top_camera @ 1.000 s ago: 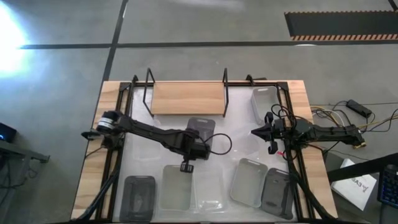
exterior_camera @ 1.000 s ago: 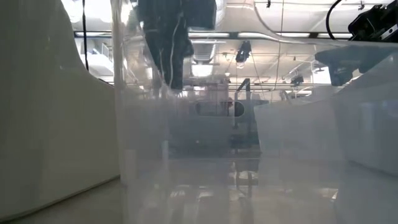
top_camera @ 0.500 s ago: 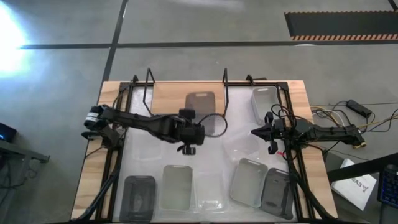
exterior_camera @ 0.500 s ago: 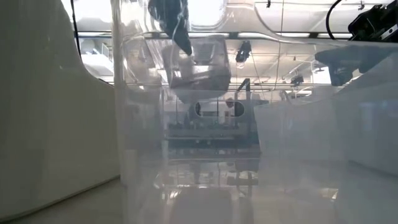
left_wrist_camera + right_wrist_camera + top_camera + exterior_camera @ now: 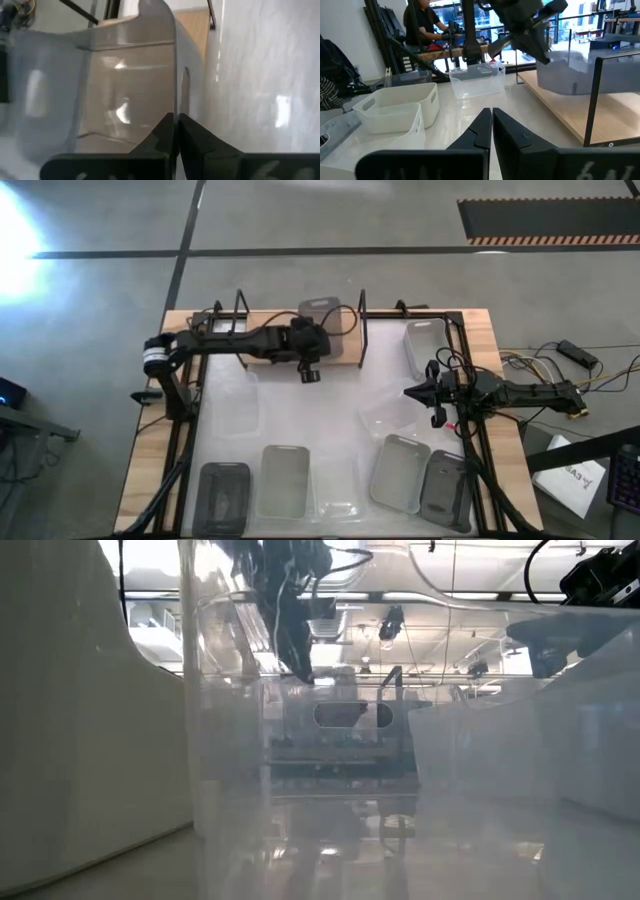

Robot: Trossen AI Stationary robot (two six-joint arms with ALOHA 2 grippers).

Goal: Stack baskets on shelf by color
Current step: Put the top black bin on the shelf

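Observation:
My left gripper [image 5: 318,338] is shut on a dark grey basket [image 5: 320,314] above the right far part of the shelf [image 5: 275,340], a wooden board in a black wire frame at the table's far edge. The right wrist view shows the dark grey basket [image 5: 570,72] tilted just over the shelf's board [image 5: 560,102]; whether it touches the board I cannot tell. My right gripper [image 5: 410,392] waits shut near the table's right side, holding nothing. Several more baskets stand on the table. My left gripper pinches the dark grey basket's end wall [image 5: 175,100] beside its handle cut-out [image 5: 185,85], one finger [image 5: 162,132] inside the basket and one outside. It comes from the table just in front of the shelf. The basket is tilted over the shelf.
Along the near edge stand a dark grey basket [image 5: 222,498], a light grey one [image 5: 285,480], another light grey one [image 5: 400,472] and a dark grey one [image 5: 445,488]. A pale basket [image 5: 425,345] sits right of the shelf. Translucent baskets [image 5: 385,415] lie mid-table. People stand beyond the table.
My left gripper has carried the dark grey basket from the table just in front of the shelf up and toward the far edge. The basket has been lifted clear of the table and now sits over the shelf's far right part. My right arm has kept still.

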